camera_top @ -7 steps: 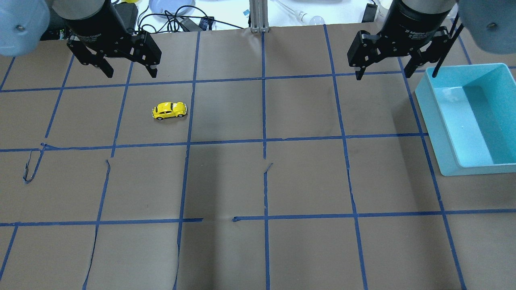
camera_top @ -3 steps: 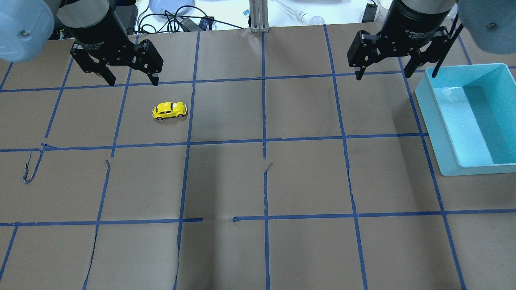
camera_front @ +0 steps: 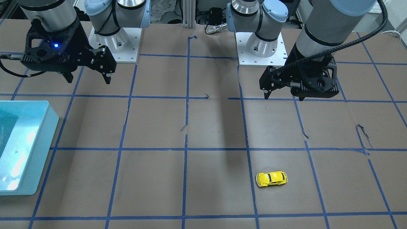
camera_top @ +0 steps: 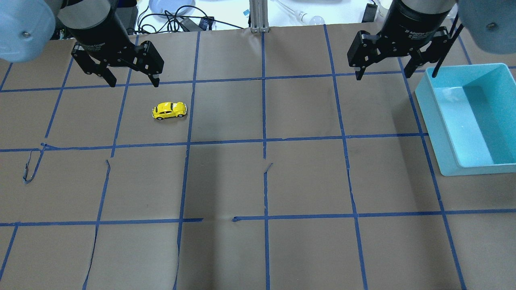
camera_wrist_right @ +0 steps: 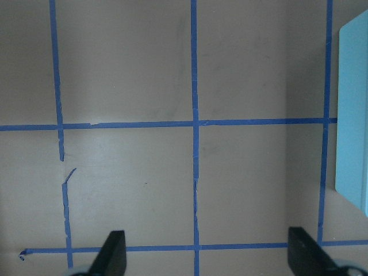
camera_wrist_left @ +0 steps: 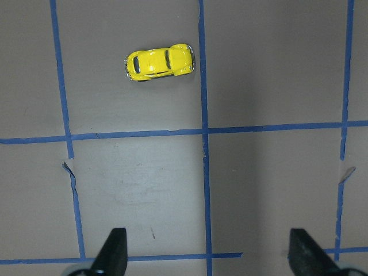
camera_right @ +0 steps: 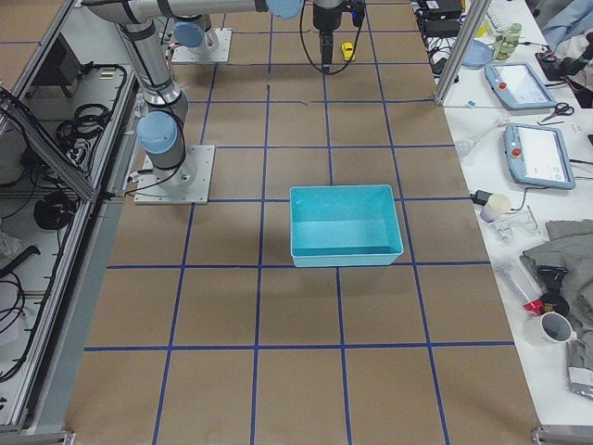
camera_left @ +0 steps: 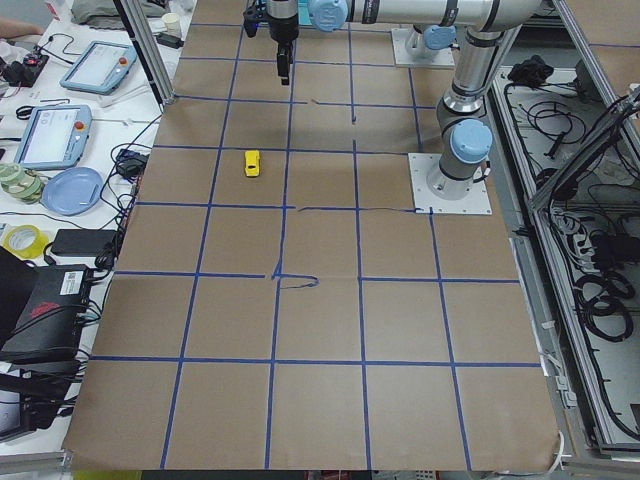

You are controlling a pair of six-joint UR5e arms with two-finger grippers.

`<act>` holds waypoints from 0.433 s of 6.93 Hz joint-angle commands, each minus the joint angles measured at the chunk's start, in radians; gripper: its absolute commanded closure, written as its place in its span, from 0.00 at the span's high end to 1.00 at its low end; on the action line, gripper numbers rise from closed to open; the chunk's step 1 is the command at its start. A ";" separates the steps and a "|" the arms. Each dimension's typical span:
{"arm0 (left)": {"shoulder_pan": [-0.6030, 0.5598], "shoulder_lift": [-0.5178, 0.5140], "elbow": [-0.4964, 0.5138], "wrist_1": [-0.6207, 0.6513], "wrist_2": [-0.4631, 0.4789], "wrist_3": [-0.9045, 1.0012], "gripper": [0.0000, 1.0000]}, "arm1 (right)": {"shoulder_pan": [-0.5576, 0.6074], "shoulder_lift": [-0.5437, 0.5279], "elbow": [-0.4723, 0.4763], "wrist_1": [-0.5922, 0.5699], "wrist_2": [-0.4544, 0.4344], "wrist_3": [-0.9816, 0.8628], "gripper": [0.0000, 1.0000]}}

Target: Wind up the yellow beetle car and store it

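Above the taped table [camera_top: 306, 177] you have two grippers, both empty with fingers spread wide. Your left gripper [camera_top: 134, 82] hangs near the one yellow beetle car [camera_top: 169, 110], which sits on its wheels inside a grid square. Your right gripper [camera_top: 382, 76] hovers beside one turquoise bin [camera_top: 436, 129].

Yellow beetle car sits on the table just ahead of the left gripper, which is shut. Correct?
Not shut: the left gripper is open, fingers wide apart with nothing between them, per the left wrist-mounted view. The yellow beetle car does sit on the table just ahead of it.
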 commanded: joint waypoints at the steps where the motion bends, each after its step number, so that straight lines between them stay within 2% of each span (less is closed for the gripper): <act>1: 0.000 0.000 -0.003 0.002 0.002 0.003 1.00 | 0.000 -0.001 0.000 0.000 0.000 0.000 1.00; 3: 0.000 0.000 -0.001 0.000 0.003 -0.008 1.00 | 0.000 -0.001 0.000 0.001 0.000 0.000 1.00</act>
